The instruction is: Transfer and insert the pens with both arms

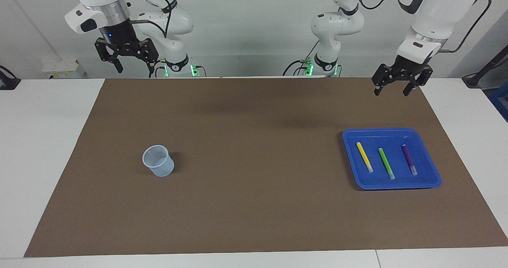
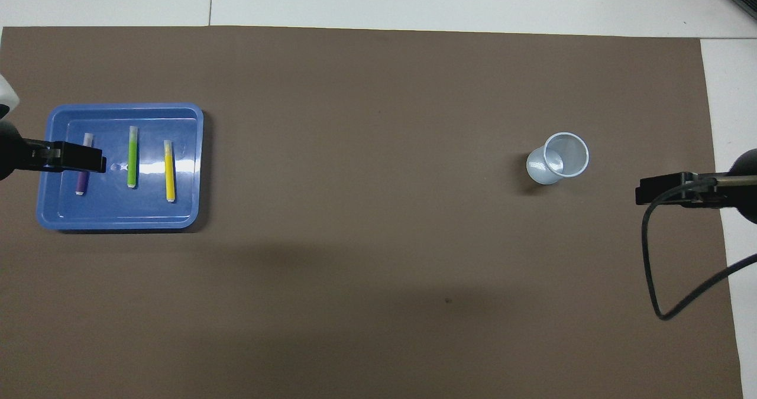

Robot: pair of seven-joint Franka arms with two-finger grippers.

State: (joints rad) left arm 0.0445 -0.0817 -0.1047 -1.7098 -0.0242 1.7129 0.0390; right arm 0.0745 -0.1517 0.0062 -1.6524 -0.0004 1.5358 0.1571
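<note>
While both arms hang raised over the surface [image 1: 51, 141], neither touches anything. The left hand [image 1: 396, 88] points down with fingers apart and empty, above the tray [image 1: 430, 180]. The right hand [image 1: 127, 63] is higher, also spread and empty, above the mat toward the right arm's end.

Three pens lie side by side in the blue tray, apart from each other: yellow [image 1: 364, 157], green [image 1: 386, 163], purple [image 1: 409, 159], the purple nearest the surface's left-arm edge. The tray sits on the mat toward that edge. A clear cup [image 1: 158, 160] stands upright toward the right arm's end. Between cup and tray the mat is bare.
</note>
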